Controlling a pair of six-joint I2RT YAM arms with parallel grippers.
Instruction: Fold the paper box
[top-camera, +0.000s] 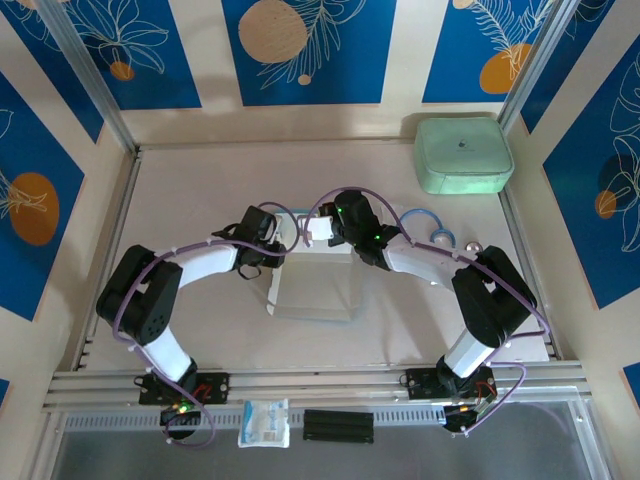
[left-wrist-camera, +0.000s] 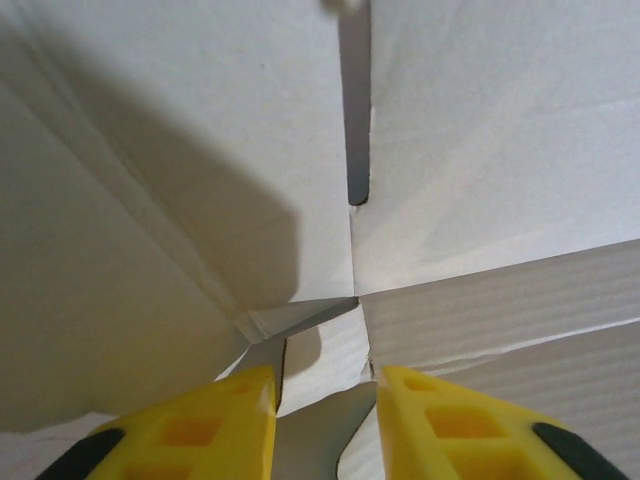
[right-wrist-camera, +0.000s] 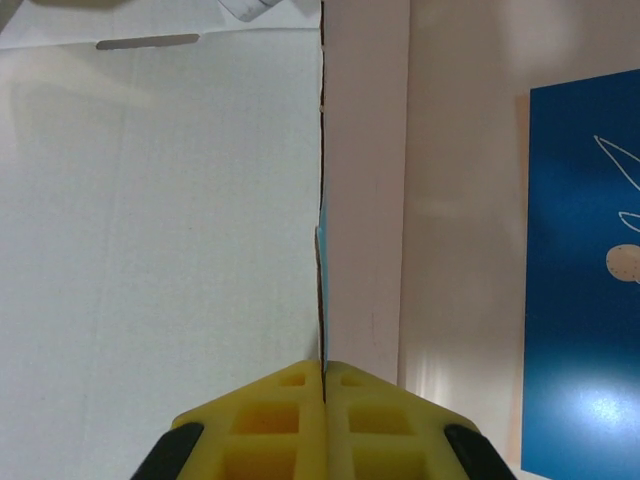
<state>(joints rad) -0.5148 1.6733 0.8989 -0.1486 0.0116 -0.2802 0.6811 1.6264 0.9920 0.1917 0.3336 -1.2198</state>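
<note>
From above, the paper box (top-camera: 315, 285) lies in the middle of the tabletop (top-camera: 190, 190), between the two arms. It looks like a pale, partly raised sheet with one wall standing at its far side. The left hand (top-camera: 270, 242) reaches in at the box's far left corner and the right hand (top-camera: 322, 230) at the far edge, close beside each other. This view is too small to show how either hand is set.

The left wrist view looks into the whitish-grey inside of the box (left-wrist-camera: 180, 150). Creased panels meet at a corner there, and a narrow dark slot (left-wrist-camera: 356, 120) is cut in the upright panel. The left hand (left-wrist-camera: 325, 385) is released. Its yellow fingers (left-wrist-camera: 215, 425) stand apart, with a loose corner flap lying in the gap and neither pad pressing it.

The right wrist view shows the card (right-wrist-camera: 150, 250) edge-on. The right hand (right-wrist-camera: 323, 365) is clenched on the thin upright edge of the paper box, which runs straight into the seam between the yellow fingers (right-wrist-camera: 270, 415). A sliver of light blue outer face shows along that edge. A blue wall panel (right-wrist-camera: 585, 280) stands beyond.

The overhead view alone takes in a mint-green case (top-camera: 463, 155) in the far right corner of the tabletop, well apart from the box. It also shows a small white packet (top-camera: 265, 422) on the rail at the near edge.
</note>
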